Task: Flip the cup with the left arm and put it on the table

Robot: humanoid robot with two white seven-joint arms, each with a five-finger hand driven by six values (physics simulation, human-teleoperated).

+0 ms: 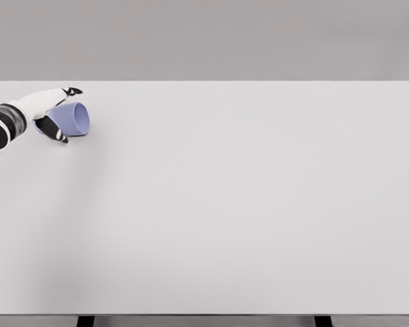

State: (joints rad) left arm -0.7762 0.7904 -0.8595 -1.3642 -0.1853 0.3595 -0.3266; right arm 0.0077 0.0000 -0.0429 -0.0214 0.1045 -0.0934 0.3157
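Worktop (245,204): a wide, pale grey-white rectangular surface, by which most of the head view is filled; its far edge is met by a plain grey backdrop, and two dark supports are seen at the near edge.

Left arm: white with black joints, entered from the left edge at the far left corner of the worktop; a round black-and-white joint is shown at the picture's border.

Left hand (54,117): white with black-tipped fingers (54,131), open around the cup. One finger is seen extended above the cup's wall, others are on its other side. The cup is not yet held by them.

Cup (75,118): pale blue-violet, tilted onto its side, its open mouth turned toward the right of the picture. It is located at the far left of the worktop, near the rear edge, between the open fingers of the left hand. Whether its lower wall is touching the surface cannot be told.
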